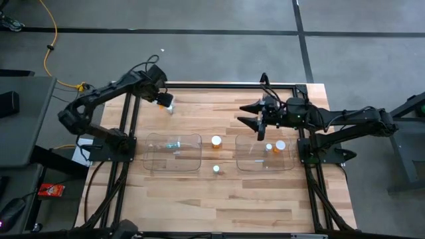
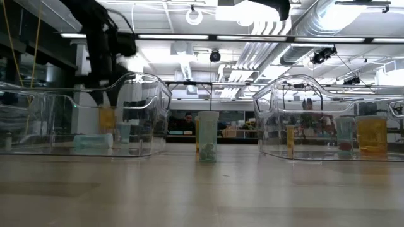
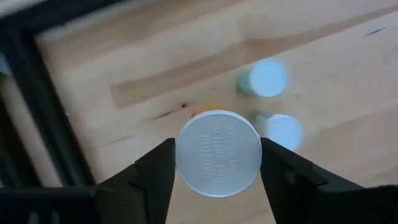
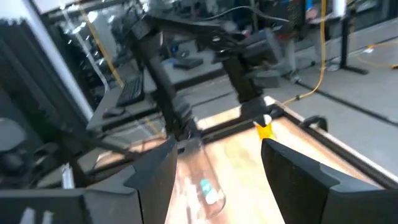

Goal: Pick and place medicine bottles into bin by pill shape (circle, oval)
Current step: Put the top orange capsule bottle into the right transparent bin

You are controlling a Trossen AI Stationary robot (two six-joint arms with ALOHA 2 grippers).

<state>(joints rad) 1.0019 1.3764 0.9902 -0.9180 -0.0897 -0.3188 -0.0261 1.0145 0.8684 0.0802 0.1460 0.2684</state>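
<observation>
My left gripper (image 1: 165, 101) hangs over the table's far left part, shut on a medicine bottle (image 3: 217, 152) with a white cap and an amber body (image 2: 107, 118). Two pale teal bottles (image 3: 267, 78) (image 3: 283, 131) stand on the wood just beyond it. A pale bottle (image 1: 216, 169) and an amber one (image 1: 216, 141) stand between the two clear bins. The left bin (image 1: 151, 154) has a teal bottle (image 1: 174, 144) lying in it. The right bin (image 1: 247, 159) has bottles (image 1: 280, 145) standing in it. My right gripper (image 1: 254, 114) is open, held level above that bin's far side. My left gripper pinches the bottle's round white cap (image 3: 185, 155) between its two fingers, one on each opposite side of the rim. The fingers come from above, pointing steeply down. The bottle hangs upright below them, cap up; its base is hidden by the cap.
The table's black frame rail (image 3: 25, 99) runs close by the left gripper. The bins' clear walls (image 2: 158, 107) stand taller than the bottles. Bare wood lies along the near side of the table (image 1: 219, 206).
</observation>
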